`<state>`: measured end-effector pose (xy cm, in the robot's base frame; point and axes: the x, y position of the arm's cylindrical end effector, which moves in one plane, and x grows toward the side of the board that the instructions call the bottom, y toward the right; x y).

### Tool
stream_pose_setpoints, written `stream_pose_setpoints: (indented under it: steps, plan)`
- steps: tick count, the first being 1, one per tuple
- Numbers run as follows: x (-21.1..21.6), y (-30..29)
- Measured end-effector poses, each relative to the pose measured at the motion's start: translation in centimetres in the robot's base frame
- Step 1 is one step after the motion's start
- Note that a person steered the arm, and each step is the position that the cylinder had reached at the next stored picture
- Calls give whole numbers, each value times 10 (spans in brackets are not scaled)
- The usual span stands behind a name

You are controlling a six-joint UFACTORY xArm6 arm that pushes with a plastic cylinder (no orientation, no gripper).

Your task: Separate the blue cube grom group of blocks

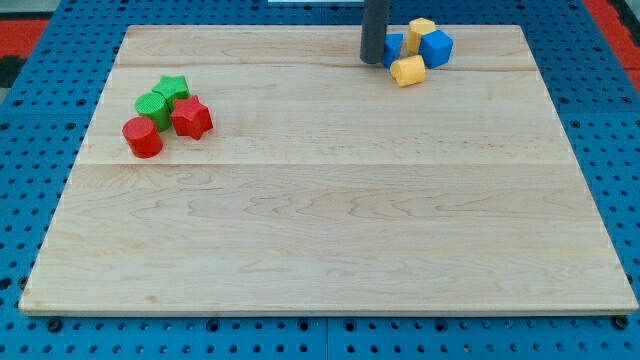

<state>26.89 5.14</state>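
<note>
Currently my tip (373,62) stands on the worktop (320,220) near the view's top, touching or just beside the left face of a blue block (393,50) that is partly hidden behind the rod. No gripper is fitted to this arm, so there is no open or closed state to report.

The group in question sits at the view's top right: the blue cube (436,47), a yellow block (421,30) behind it, a second yellow block (408,71) in front, and the half-hidden blue block on the left. All four appear to touch or nearly touch.

Recommended method, as a judgement: the blue cube lies on the far side of the cluster from my tip, so pushing from here would carry the whole group along. The tip should circle round and engage the cube alone, square on one face, driving it toward the view's right or bottom.

A separate cluster, green star (174,89), green cylinder (152,105), red star (191,118) and red cylinder (142,138), lies well apart at the view's left.

Containers: none present on the worktop.
</note>
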Motion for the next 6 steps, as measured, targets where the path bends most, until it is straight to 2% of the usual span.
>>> stream_pose_setpoints:
  steps: [1,2,3,4,5,6]
  plan:
    - [74,-53]
    - [157,-30]
    - [174,20]
    - [157,59]
    - [114,112]
    - [59,199]
